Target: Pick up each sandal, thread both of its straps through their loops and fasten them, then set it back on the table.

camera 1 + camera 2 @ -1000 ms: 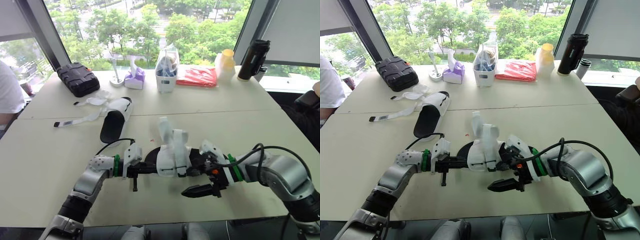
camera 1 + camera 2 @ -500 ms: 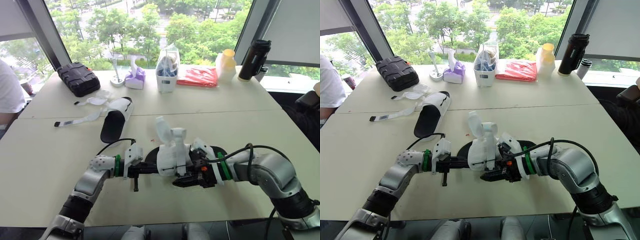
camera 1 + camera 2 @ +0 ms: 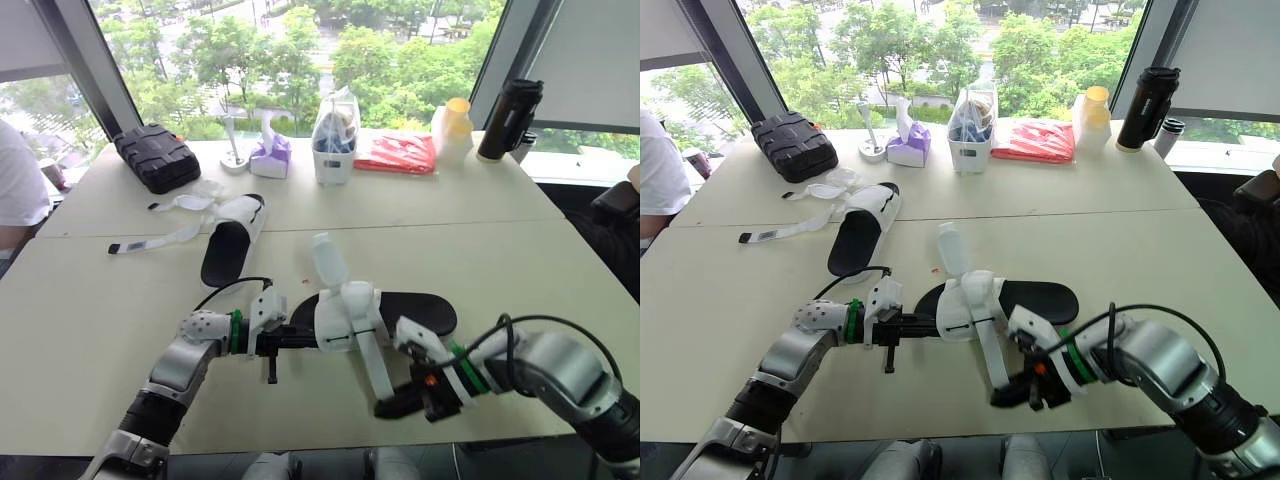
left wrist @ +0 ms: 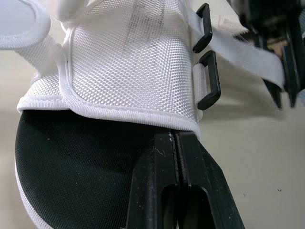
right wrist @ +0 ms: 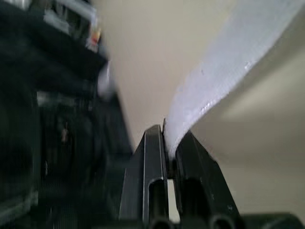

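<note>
Near sandal (image 3: 350,318), by the table's near edge: black footbed, white upper in fine woven mesh with a smooth white border, two black loops (image 4: 209,81), plain white strap (image 3: 378,372). Second sandal (image 3: 228,245), toward the left edge: black footbed, white upper and straps. Table (image 3: 100,300) plain cream; left gripper (image 4: 174,136) and right gripper (image 5: 164,131) black-fingered, each with a green wrist band (image 3: 233,331); along the far edge, black ribbed case (image 3: 155,157) at the left corner, lilac tissue pack (image 3: 268,157), red packet (image 3: 395,153), yellow-capped pale bottle (image 3: 452,125), black flask (image 3: 508,118).
</note>
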Robot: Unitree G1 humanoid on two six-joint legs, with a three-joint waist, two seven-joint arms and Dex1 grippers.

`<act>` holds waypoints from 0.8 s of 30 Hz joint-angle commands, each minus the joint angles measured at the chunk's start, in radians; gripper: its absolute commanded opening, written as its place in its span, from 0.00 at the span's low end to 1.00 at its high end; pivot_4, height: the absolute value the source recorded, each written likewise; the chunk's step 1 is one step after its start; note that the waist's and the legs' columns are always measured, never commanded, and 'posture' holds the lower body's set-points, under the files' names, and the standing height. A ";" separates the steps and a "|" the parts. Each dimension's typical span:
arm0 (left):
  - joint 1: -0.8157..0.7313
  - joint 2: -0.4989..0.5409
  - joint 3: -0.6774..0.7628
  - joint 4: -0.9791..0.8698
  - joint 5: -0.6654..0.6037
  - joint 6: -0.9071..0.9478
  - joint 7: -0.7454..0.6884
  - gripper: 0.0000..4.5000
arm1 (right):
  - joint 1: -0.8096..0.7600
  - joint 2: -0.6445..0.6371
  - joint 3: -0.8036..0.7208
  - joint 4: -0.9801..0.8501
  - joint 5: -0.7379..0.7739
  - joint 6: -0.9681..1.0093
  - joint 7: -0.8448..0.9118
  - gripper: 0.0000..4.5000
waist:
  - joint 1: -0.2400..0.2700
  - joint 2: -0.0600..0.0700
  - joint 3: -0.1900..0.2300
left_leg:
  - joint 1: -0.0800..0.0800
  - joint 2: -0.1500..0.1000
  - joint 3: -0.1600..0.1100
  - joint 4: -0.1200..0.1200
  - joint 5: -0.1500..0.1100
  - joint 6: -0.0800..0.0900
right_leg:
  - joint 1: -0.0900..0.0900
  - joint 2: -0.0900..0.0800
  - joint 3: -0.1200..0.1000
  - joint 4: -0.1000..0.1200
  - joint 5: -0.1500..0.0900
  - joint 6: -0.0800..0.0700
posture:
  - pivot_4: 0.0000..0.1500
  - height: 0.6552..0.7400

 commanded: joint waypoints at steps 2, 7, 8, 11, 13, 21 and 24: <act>0.026 0.010 -0.036 -0.005 0.019 0.030 0.003 0.00 | 0.052 -0.073 0.076 -0.046 -0.104 -0.152 0.089 0.01 | 0.000 0.000 0.000 | 0.000 0.000 0.000 0.000 0.000 0.000 | 0.001 0.000 0.000 0.000 -0.001 0.001 | 1.00 1.00; 0.039 0.013 -0.041 -0.020 0.019 0.040 0.004 0.00 | 0.083 -0.103 0.089 -0.062 -0.152 -0.220 0.130 0.01 | 0.001 0.000 0.000 | 0.000 0.000 -0.001 0.000 0.000 0.000 | 0.001 0.000 0.000 0.000 -0.001 0.001 | 1.00 1.00; 0.041 0.014 -0.040 -0.020 0.019 0.041 0.004 0.00 | 0.087 -0.106 0.091 -0.066 -0.161 -0.229 0.136 0.01 | 0.002 0.000 0.000 | 0.000 0.000 -0.001 0.000 0.000 0.000 | 0.001 0.000 0.000 0.000 -0.001 0.001 | 1.00 1.00; 0.043 0.014 -0.043 -0.022 0.020 0.042 0.004 0.00 | 0.106 -0.125 0.085 -0.082 -0.184 -0.266 0.155 0.01 | 0.002 0.000 0.000 | 0.000 0.000 -0.001 0.000 -0.001 0.000 | 0.001 0.000 0.000 -0.001 -0.001 0.001 | 1.00 1.00; 0.042 0.014 -0.044 -0.020 0.022 0.042 0.004 0.00 | 0.127 -0.162 0.060 -0.108 -0.209 -0.317 0.169 0.01 | 0.002 0.000 0.000 | 0.000 0.000 -0.001 0.000 -0.001 0.000 | 0.001 0.000 0.000 -0.001 -0.001 0.001 | 1.00 1.00; 0.018 0.016 -0.053 0.022 0.035 0.014 -0.007 0.00 | 0.077 -0.243 -0.210 -0.199 -0.074 -0.332 0.204 0.01 | 0.000 0.000 0.000 | 0.000 0.000 0.000 0.000 -0.001 0.000 | 0.001 0.000 0.000 -0.001 -0.001 0.001 | 1.00 1.00; 0.001 0.010 -0.063 0.052 0.052 -0.012 -0.008 0.00 | -0.047 -0.214 -0.251 -0.164 -0.023 -0.283 0.204 0.01 | 0.001 0.000 0.000 | 0.000 0.001 0.000 0.000 -0.001 0.000 | 0.001 0.000 0.000 -0.001 -0.001 0.001 | 1.00 1.00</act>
